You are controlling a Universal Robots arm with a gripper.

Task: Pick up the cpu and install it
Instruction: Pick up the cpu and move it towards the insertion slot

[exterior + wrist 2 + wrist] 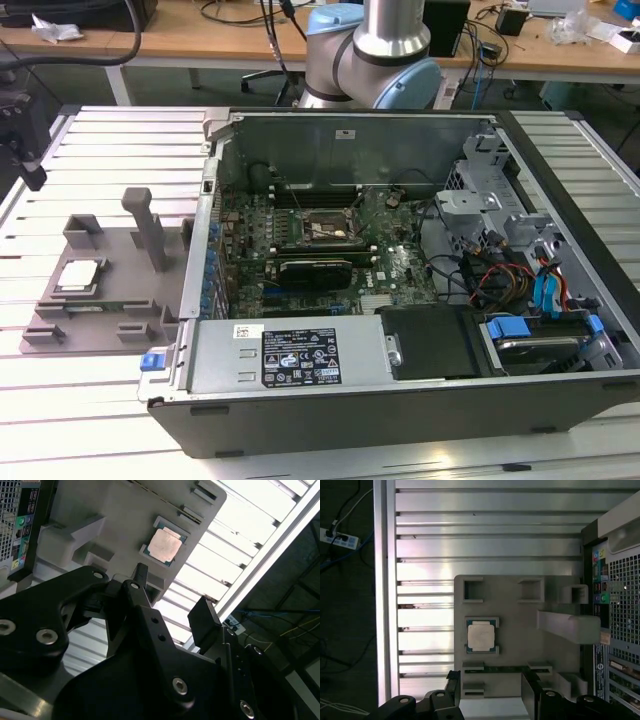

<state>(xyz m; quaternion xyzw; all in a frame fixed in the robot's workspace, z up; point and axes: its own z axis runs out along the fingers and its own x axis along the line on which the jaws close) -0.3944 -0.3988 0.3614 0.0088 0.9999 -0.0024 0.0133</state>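
There's one cpu (80, 276) here, lying flat in its pocket on the single grey fixture tray (120, 262), which sits on the slatted table just beside the one open computer case (400, 400), on the exterior view's left. In both wrist views the gripper (490, 685) hangs above the tray. Its two fingers (141, 575) are spread apart with nothing between them, and the chip (164, 546) lies untouched.

silver arm tube (395, 25), pale blue joint caps (425, 80), matte black angular fingers (204, 620), round silver screws (46, 636)
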